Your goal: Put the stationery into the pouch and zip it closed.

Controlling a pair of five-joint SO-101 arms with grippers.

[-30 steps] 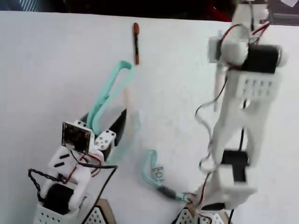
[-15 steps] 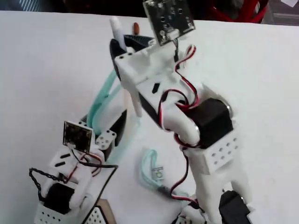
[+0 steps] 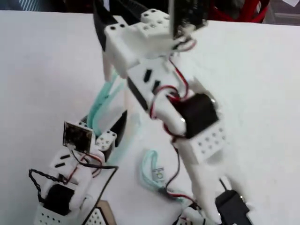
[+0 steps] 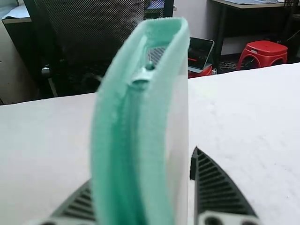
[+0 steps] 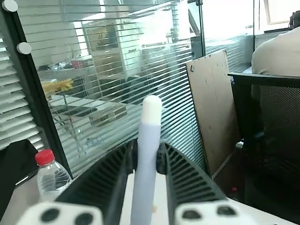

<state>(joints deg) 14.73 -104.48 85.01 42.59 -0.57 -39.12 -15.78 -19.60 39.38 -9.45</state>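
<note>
Pen (image 5: 144, 187), white and slender, is clamped between the fingers of the right tool (image 5: 146, 146), which is drawn narrow upon it; its long axis runs along the fingers and projects past their tips, pointing out toward the room rather than down at the desk (image 3: 47, 56); in the high view the right tool (image 3: 117, 11) stands high over the far part of the desk, roughly above the far end of the pouch (image 3: 101, 103); the pouch, mint-edged with a clear side, stands on edge, its long axis running from the left tool (image 3: 103, 124) away toward the far edge; the left tool (image 4: 143, 168) grips the near end, jaws set to either side of the pouch (image 4: 140, 117); judgement: the coming move turns on bringing the pen's axis down into line with the upturned zip edge, the pouch lying below the right tool and toward the left arm; the right wrist view settles the grip on the pen; the high view gives the tool's station over the pouch; the left wrist view adds the zip slider (image 4: 140, 83) toward the far end, though whether the mouth is fully open cannot be told; a mint strap (image 3: 152, 171) lies apart near the right arm's base.
</note>
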